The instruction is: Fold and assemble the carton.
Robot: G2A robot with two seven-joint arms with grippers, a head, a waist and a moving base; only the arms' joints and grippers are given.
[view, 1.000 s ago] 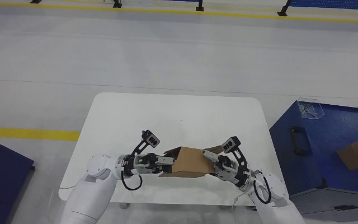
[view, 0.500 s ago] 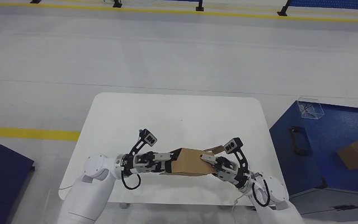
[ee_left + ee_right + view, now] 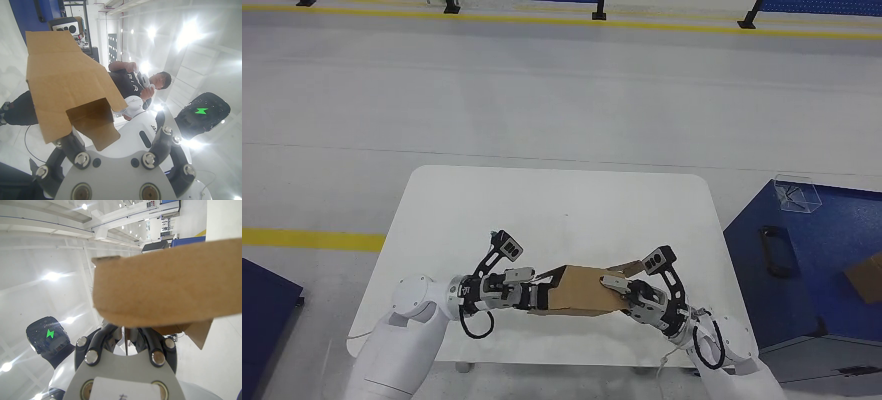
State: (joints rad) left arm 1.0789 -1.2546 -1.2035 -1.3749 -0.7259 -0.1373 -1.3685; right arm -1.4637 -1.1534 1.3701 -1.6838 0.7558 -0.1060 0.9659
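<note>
Over the last second I am bringing the carton (image 3: 577, 290) down and round. A dark sliver of its open mouth, at its 9 o'clock end, is still showing from above, and a plain brown panel is still facing up. My left gripper (image 3: 530, 297) has opened at that end. I am judging that the tube is being turned so that its loose end flaps face my left wrist. That makes the flaps the next job, and none looks folded yet.

My left gripper is standing spread, one finger (image 3: 70, 140) touching a flap's edge and the other well apart from it. My right gripper (image 3: 126, 341) is pinching a thin panel of the carton at its 3 o'clock end. The carton is sitting between them over the table (image 3: 542, 195), toward its 6 o'clock edge. It is not touching the top.

I am counting one carton, two grippers and one table.
</note>
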